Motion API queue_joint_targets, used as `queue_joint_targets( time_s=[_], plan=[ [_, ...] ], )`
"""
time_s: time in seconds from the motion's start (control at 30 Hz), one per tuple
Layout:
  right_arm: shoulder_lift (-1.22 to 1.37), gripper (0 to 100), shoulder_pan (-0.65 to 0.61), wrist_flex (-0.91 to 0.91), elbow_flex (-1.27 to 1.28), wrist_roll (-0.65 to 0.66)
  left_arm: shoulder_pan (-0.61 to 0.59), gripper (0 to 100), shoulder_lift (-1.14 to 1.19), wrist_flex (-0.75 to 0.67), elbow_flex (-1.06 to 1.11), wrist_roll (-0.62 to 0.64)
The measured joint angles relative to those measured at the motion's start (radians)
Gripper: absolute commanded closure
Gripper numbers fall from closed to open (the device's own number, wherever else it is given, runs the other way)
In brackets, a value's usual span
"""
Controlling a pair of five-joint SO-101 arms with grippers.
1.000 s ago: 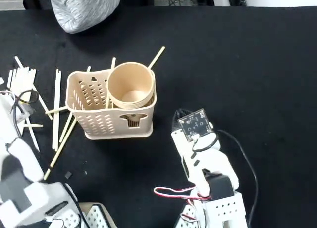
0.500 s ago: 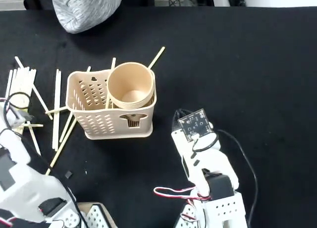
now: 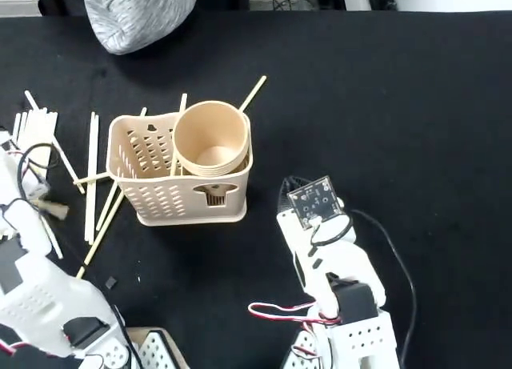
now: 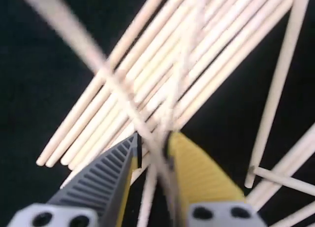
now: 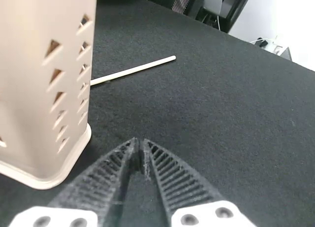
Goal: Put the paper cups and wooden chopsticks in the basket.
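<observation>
High view: two white arms sit at the near edge of a black table [image 3: 400, 105]. The left arm [image 3: 36, 289] leans out from the near left corner toward the table's left edge. Its left gripper [image 4: 151, 142] hangs low over a fan of loose chopsticks [image 3: 92, 169] and is closing on one chopstick [image 4: 98, 63], which crosses slantwise above the others. The right arm [image 3: 336, 281] stands folded near the middle of the near edge. Its right gripper [image 5: 141, 147] angles out over the table just beside the basket [image 3: 180, 185], black jaws pressed together on nothing. The beige, slotted basket stands upright left of centre, with a paper cup [image 3: 212, 137] seated mouth-up in its right half and a few sticks poking out of it. More pale wooden sticks lie scattered flat on the table to the basket's left, some touching its base. A lone stick [image 5: 133, 71] lies by its far right corner.
</observation>
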Motion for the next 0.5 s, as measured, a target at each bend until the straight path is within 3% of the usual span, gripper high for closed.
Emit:
queue_joint_targets(
  time_s=[0.5],
  plan=[
    [0.0, 98.2, 0.0, 0.0, 0.0, 0.0, 0.035, 97, 0.0, 0.0, 0.002, 0.003]
  ],
)
